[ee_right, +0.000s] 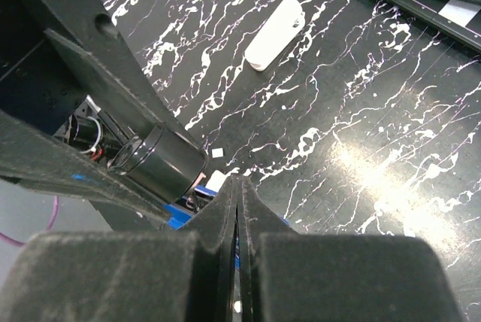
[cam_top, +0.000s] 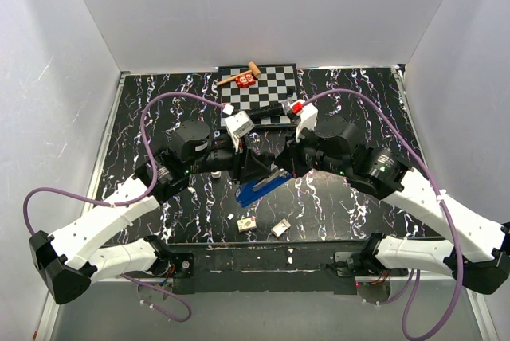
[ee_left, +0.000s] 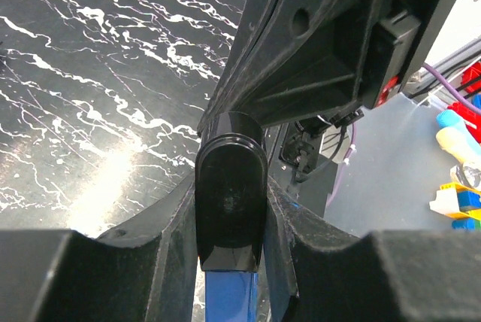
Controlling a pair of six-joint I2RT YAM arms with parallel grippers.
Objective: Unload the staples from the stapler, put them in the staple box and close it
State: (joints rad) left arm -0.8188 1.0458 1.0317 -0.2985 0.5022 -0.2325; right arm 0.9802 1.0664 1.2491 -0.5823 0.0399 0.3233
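Blue stapler (cam_top: 261,188), rounded black end, seemingly gripped by left pincer (ee_left: 229,220).

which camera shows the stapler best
Top external: most of the stapler shows, a blue bar. Left wrist shows its black end clamped in the left gripper and some blue below; right wrist, the black end and bits of blue.
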